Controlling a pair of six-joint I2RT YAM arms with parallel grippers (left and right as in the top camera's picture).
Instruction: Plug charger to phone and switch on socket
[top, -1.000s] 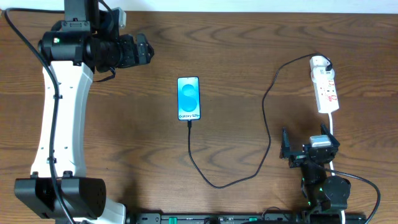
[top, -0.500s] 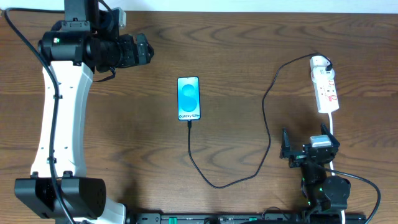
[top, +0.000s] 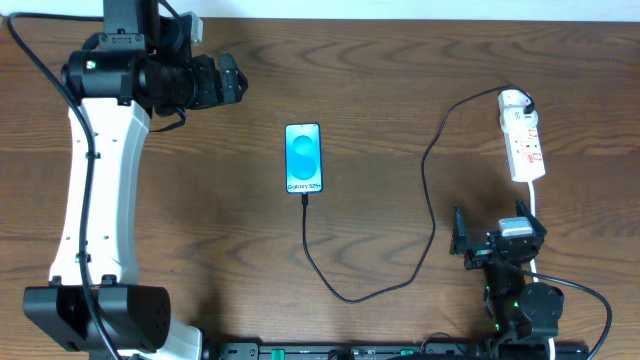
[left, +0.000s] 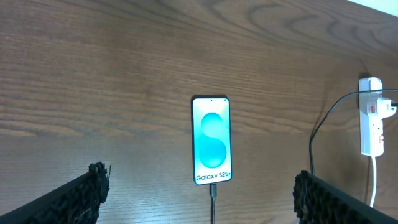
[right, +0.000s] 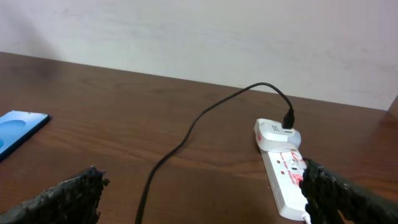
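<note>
Surface: a dark brown wood-grain table (top: 400, 60) fills the overhead view; a pale plain wall (right: 186, 31) stands behind its far edge in the right wrist view. The white left arm (top: 95, 190) runs up the table's left side; the left gripper (top: 232, 82) points toward the centre, fingers wide apart, holding nothing. The right gripper (top: 497, 240) sits at the near right, fingers spread, holding nothing. The charger (top: 430, 170) loops across the middle of the table; one end sits in the far end of the socket (top: 524, 140), and the tip meets the phone's lower edge. The socket lies at the right, beyond the right gripper. The phone (top: 303, 158) lies flat at centre, screen lit blue, clear of both grippers.
</note>
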